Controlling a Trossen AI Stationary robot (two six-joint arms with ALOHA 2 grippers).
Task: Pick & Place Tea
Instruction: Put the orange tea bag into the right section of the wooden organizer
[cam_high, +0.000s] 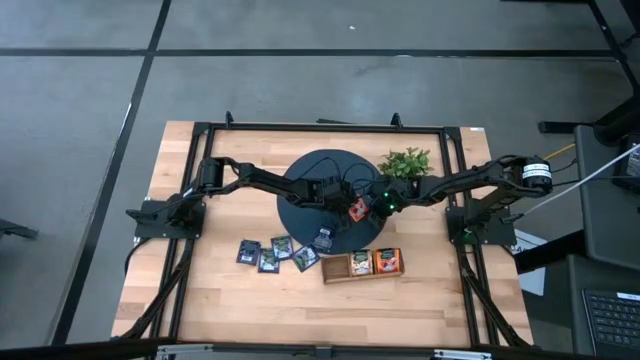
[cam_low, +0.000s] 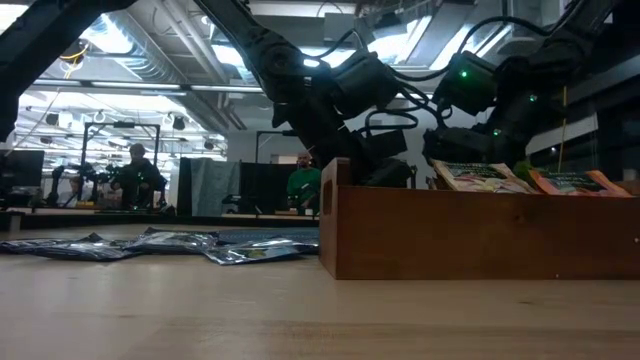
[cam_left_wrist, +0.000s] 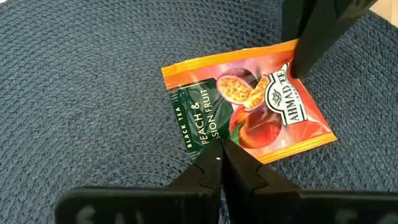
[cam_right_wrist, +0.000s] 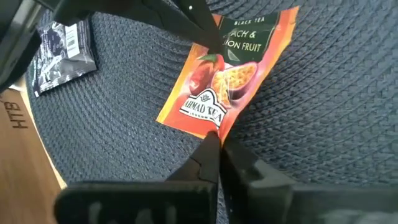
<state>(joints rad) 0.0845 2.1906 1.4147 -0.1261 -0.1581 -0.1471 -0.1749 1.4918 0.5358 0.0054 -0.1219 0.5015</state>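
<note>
Over the round dark woven mat in the middle of the worktop, both arms meet on the same orange sachet. It's a peach and passion fruit black tea packet, and each gripper has a corner of it. The left gripper has its fingers pressed together, pinching the edge by the green label. The right gripper is clamped on the opposite edge, next to the brand logo. In the high view the sachet sits right between the two wrists, over the right part of the mat. Honestly can't tell whether it's lifted off the mat or still lying flat on it.

A dark sachet lies on the mat too, near its edge, well apart from the orange one. Four more dark sachets are spread in a loose row on the bare wood in front of the mat, some overlapping.

Just right of those is the wooden tray; its middle compartment holds a beige packet and the right one an orange packet. The left compartment is empty. A leafy green plant stands behind the mat on the right.

The low view shows people in the room beyond.
</note>
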